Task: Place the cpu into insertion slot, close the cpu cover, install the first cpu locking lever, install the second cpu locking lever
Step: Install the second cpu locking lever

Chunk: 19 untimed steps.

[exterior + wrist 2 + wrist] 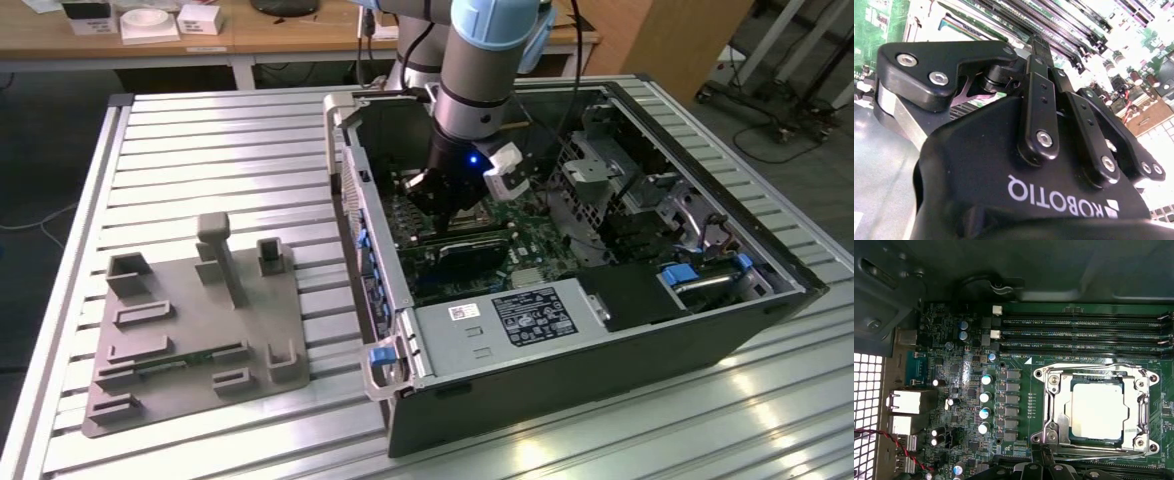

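In the exterior view, the arm reaches down into an open computer case (pixel 587 300) lying on a slatted metal desk (pixel 200 160), and the gripper (pixel 447 205) sits low over the green motherboard (pixel 467 255), roughly at the case's 10 o'clock corner. A grey fixture plate (pixel 194 335) with upright blocks rests on the desk at about 9 o'clock from the case, well apart from it. A silver-grey label-bearing box (pixel 534 315) lies inside the case at its near edge. In the second wrist view, the gripper's black body and linkages fill the foreground, with the long memory slots (pixel 1064 20) beyond them — the fingertips are closed. In the first wrist view, the cpu (pixel 1099 410) lies flat in the insertion slot (pixel 1097 441), its pale metal face showing through the window of the cpu cover (pixel 1094 372), which lies down flat over the socket. From the socket, 4 memory slots (pixel 1079 332) run at 12 o'clock, a column of round capacitors (pixel 985 405) stands at 9 o'clock, and the gripper's dark linkages (pixel 1039 470) touch the frame edge at 7 o'clock; I cannot tell how the levers stand.
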Motion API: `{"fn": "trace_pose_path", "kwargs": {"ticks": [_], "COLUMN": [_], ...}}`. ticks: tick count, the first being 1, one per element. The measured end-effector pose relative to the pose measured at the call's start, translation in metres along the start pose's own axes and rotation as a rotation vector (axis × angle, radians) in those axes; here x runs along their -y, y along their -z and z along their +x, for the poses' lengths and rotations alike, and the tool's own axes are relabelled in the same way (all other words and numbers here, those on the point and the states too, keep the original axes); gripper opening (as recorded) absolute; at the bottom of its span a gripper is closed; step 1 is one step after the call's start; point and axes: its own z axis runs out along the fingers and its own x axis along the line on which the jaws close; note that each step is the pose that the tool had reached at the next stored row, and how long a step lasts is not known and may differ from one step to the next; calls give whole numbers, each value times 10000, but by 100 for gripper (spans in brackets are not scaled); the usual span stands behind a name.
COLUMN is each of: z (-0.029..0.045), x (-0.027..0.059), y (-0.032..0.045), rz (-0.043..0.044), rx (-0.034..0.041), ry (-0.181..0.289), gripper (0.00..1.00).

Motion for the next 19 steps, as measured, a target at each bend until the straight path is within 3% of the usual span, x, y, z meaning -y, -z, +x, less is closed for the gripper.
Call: {"fn": "trace_pose_path", "kwargs": {"ticks": [19], "z": [18], "x": [-20], "y": [-1], "rz": [5], "rx": [0], "ry": [146], "gripper": [10]}}
